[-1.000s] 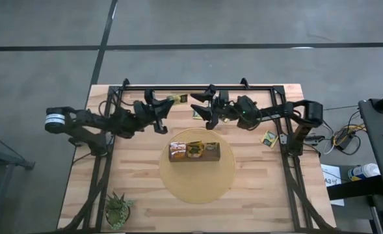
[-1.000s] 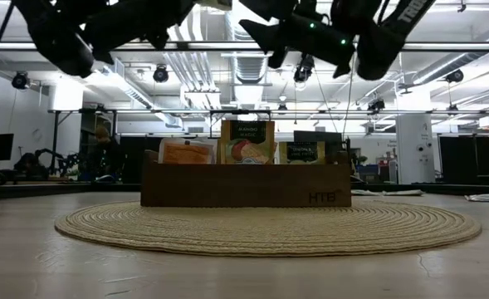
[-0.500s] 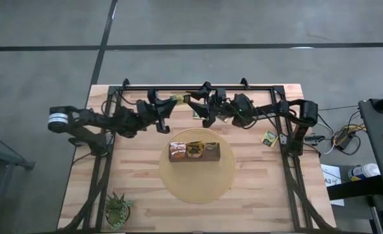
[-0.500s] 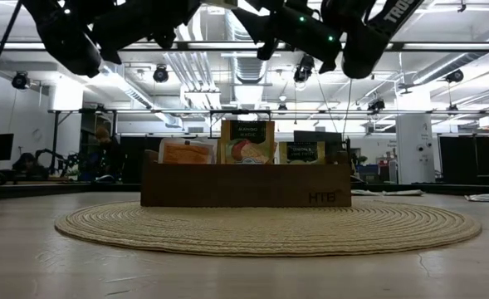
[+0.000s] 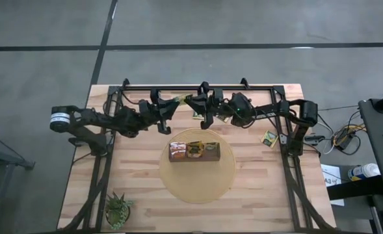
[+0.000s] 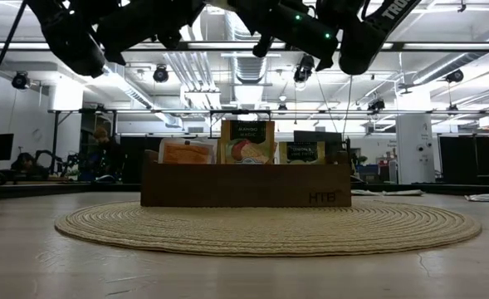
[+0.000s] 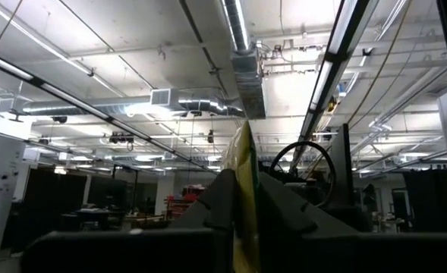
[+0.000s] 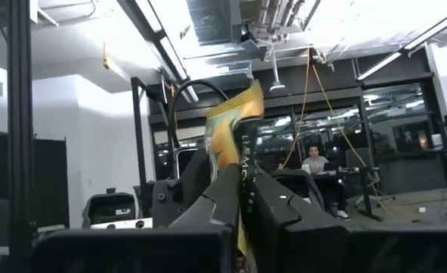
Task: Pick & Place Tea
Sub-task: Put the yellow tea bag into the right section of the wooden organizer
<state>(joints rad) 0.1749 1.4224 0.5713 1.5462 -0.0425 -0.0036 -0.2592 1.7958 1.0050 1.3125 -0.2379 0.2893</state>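
A green-and-yellow tea sachet point(image 5: 181, 99) hangs in the air over the far middle of the table, between my two grippers. My left gripper point(image 5: 172, 103) reaches it from the table's left and my right gripper point(image 5: 192, 103) from the right, and both are shut on it. Each wrist view shows the sachet edge-on between that arm's fingers. Nearer to me, a long dark-brown box point(image 5: 194, 151) stands on a round woven mat point(image 5: 198, 185). Upright in it are an orange sachet point(image 6: 186, 151) and two green-and-yellow ones point(image 6: 246, 141). My left gripper pinches the sachet's left end point(image 7: 243, 186) between its two fingers. The fingers come from the table's left, slanting upward. The sachet stands on edge, lifted clear of the table. My right gripper pinches the sachet's right end point(image 8: 237, 163) between its two fingers, coming from the table's right and slanting upward. The sachet's free corner point(image 8: 246, 98) sticks out past the fingertips, bent a little.
Loose sachets lie on the table under the grippers point(image 5: 196, 115) and near the right edge point(image 5: 270, 137). A small green plant point(image 5: 118, 209) stands at the near left corner. A black frame bar point(image 5: 198, 87) runs along the far edge. Bare wood lies around the mat.
My right gripper has moved toward the table's left, up to the sachet that my left gripper holds. It has shut on the sachet's free end. The sachet has stayed in the air between the two grippers.
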